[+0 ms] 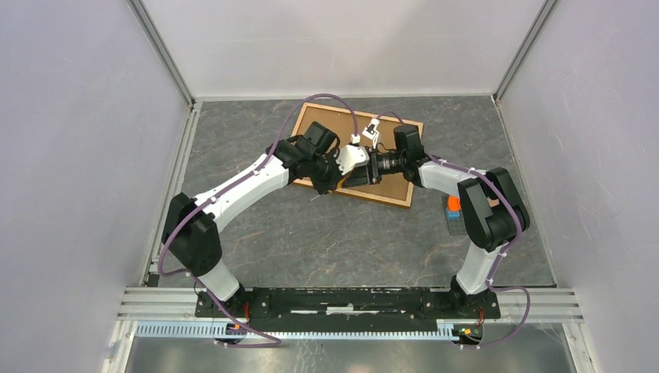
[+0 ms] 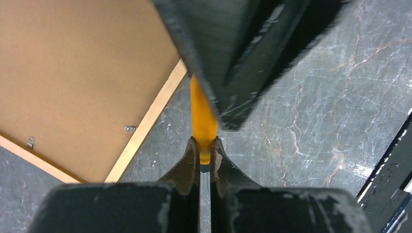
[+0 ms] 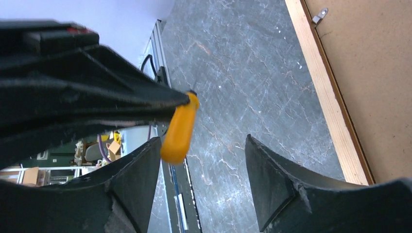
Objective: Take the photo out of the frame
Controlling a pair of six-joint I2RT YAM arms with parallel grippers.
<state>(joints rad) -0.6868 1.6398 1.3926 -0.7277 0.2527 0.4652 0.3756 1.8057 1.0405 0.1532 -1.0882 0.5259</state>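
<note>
The frame lies face down on the grey table, its brown fibreboard back upward inside the pale wooden moulding. The photo is hidden under that back. My left gripper is shut on the narrow end of an orange tool, held above the table just off the frame's edge. My right gripper faces it, open. The tool's rounded orange end lies between the right gripper's fingers, close to one finger and well apart from the other. In the top view both grippers meet over the frame's near-left part.
Small metal clips sit along the back's edge. A small grey baseplate with orange and blue blocks rests by the right arm. White walls and aluminium rails enclose the table.
</note>
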